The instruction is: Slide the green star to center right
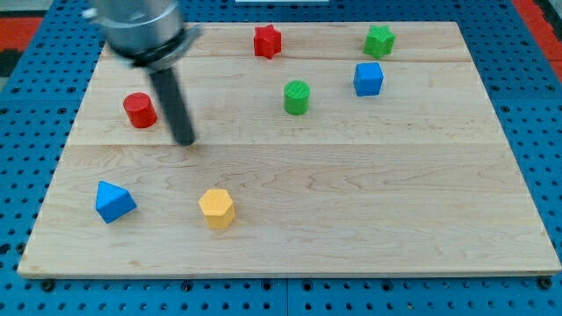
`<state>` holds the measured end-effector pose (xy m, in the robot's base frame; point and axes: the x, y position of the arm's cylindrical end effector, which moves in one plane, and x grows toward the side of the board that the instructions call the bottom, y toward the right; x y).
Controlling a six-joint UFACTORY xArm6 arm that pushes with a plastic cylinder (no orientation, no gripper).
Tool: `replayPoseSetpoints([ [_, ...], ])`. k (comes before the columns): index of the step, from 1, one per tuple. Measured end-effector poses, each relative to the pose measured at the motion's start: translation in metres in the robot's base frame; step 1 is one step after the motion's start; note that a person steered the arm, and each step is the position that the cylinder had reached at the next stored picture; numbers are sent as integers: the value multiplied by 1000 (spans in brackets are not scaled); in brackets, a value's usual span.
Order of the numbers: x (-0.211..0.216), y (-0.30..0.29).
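The green star (379,40) sits near the view's top right of the wooden board (351,211). A blue cube (368,78) lies just below it. My tip (183,140) rests on the board at the view's left, far from the green star, just right of the red cylinder (140,110). The rod rises from the tip toward the view's top left.
A green cylinder (297,96) stands at top centre, a red star (267,41) near the top edge. A blue triangular block (113,202) and a yellow hexagonal block (216,208) lie at the lower left. Blue pegboard surrounds the board.
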<state>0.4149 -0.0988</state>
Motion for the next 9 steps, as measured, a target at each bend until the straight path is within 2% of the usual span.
replayPoseSetpoints([
  [1,-30,76],
  [2,-86,83],
  [3,-81,130],
  [4,13,149],
  [5,15,164],
  [6,-16,132],
  [7,1,112],
  [8,45,110],
  [9,43,88],
])
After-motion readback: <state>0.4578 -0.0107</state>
